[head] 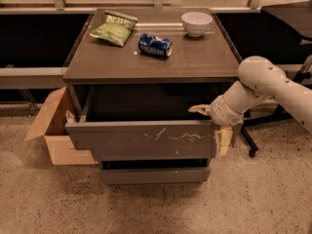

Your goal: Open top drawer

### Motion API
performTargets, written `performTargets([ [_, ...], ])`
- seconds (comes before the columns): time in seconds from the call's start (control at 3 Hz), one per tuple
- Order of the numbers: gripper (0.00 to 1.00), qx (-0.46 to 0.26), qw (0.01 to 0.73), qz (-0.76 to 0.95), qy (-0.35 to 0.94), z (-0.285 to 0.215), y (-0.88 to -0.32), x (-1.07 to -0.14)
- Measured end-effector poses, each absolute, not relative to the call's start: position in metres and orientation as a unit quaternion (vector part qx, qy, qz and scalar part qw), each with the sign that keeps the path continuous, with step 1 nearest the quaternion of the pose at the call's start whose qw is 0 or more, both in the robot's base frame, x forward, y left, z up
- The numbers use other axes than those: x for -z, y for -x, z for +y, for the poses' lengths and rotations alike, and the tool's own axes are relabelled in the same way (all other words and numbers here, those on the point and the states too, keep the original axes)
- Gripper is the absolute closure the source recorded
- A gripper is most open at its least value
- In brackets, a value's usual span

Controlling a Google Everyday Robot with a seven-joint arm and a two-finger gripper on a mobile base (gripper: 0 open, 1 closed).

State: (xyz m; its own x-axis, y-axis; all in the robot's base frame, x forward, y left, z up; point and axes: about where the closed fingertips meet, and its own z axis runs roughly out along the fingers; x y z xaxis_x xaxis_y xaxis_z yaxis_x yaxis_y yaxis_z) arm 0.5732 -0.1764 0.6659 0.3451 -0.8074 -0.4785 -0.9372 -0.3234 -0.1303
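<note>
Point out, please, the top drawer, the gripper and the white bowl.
top drawer (141,139): camera view, middle of its scratched front panel.
gripper (208,129): camera view, midway between its jaws, at the drawer's right end.
white bowl (197,27): camera view, outer wall.

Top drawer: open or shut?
Open: the top drawer front stands out from the cabinet, dark interior exposed behind it. The gripper is at its right end.
</note>
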Motion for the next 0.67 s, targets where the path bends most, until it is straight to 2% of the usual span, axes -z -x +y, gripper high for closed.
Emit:
performTargets([
  [0.67,0.50,-0.181,0.174,0.518,0.818,-0.158,-0.537,-0.664],
])
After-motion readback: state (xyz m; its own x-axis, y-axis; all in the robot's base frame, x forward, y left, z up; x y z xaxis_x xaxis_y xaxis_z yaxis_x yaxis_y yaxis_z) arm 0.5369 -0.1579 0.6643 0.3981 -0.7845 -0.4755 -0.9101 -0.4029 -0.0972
